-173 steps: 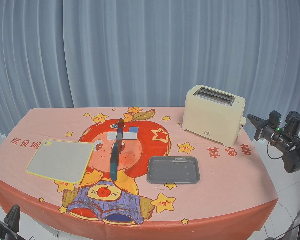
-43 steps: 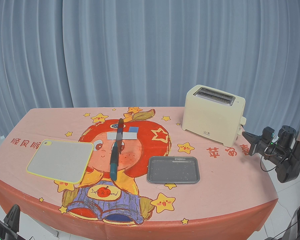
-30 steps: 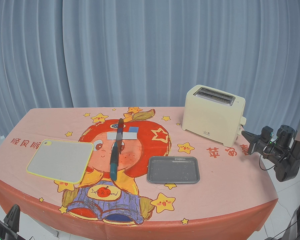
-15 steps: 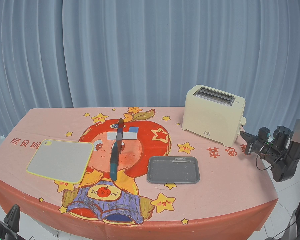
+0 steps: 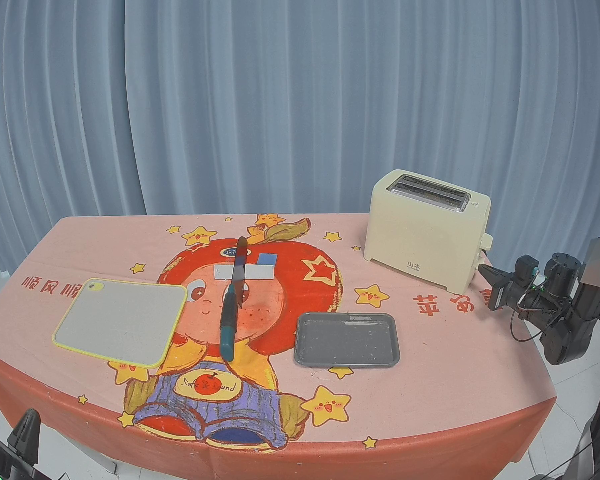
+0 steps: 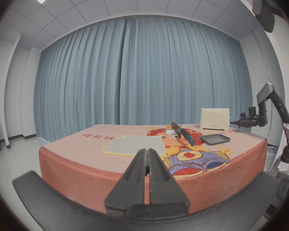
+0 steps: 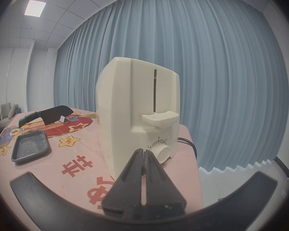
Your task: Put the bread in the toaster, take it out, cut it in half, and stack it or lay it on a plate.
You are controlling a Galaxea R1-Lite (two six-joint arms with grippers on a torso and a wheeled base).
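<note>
Our right gripper [image 7: 144, 152], fingers pressed together, sits just beside the end of the toaster [image 7: 131, 106], its tip below the lever [image 7: 160, 118] and close to the browning dial [image 7: 160, 151]. Our left gripper [image 6: 147, 152], likewise closed, hangs low off the near left corner of the table. We cannot make out the bread, but the lever sits low in its slot, so we judge it is down inside the toaster. The risk is that the closed tip glances off the lever, turns the dial instead, or shoves the light toaster skidding across the tablecloth [image 5: 447, 361].
</note>
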